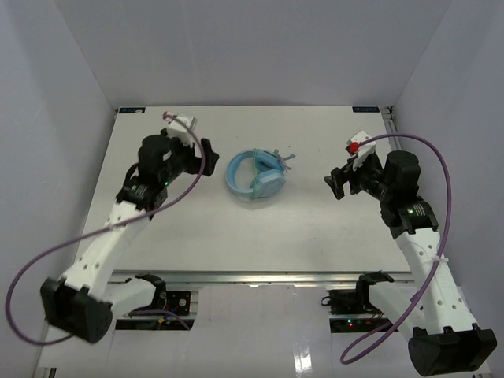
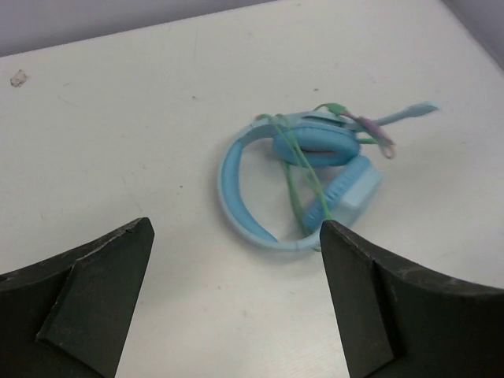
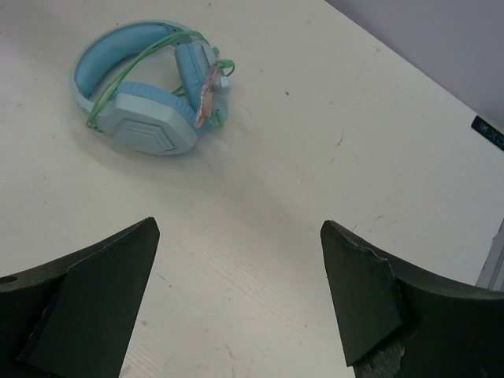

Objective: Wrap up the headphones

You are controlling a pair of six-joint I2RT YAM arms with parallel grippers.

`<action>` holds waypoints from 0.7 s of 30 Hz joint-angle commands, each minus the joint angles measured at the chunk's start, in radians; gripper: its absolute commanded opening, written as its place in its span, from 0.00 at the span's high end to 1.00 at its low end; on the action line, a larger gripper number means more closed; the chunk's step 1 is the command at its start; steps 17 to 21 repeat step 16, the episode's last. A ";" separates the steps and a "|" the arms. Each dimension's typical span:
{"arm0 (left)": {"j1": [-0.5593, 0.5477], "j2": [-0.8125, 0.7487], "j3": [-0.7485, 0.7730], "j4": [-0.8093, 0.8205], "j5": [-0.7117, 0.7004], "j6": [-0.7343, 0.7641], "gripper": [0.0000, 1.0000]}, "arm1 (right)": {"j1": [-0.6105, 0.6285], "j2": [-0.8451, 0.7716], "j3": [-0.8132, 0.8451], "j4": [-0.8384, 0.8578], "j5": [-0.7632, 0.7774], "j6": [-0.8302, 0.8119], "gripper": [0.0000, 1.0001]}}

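Observation:
The light blue headphones (image 1: pixel 256 177) lie on the white table (image 1: pixel 236 228) near the middle, ear cups folded together, with the pale-green cable (image 2: pixel 298 169) looped around the cups and headband. They also show in the left wrist view (image 2: pixel 303 177) and in the right wrist view (image 3: pixel 146 83). My left gripper (image 1: pixel 206 160) is open and empty, just left of the headphones and apart from them. My right gripper (image 1: pixel 337 185) is open and empty, to their right with a wider gap. In the left wrist view part of the headband shows between the fingertips; in the right wrist view only bare table shows between the fingers.
Thick purple robot cables (image 1: pixel 441 169) arc beside each arm. The table has white walls on three sides and a metal rail (image 1: pixel 260 277) along its near edge. A small black mark (image 3: pixel 488 132) sits at the table's far right edge.

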 commanded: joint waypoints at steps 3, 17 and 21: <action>0.003 -0.530 -0.287 0.036 0.068 -0.183 0.02 | -0.056 -0.051 -0.028 0.035 0.120 0.226 0.10; 0.004 -0.722 -0.404 -0.057 0.097 -0.192 0.02 | -0.077 -0.154 -0.121 0.066 0.265 0.300 0.10; 0.004 -0.722 -0.404 -0.057 0.097 -0.192 0.02 | -0.077 -0.154 -0.121 0.066 0.265 0.300 0.10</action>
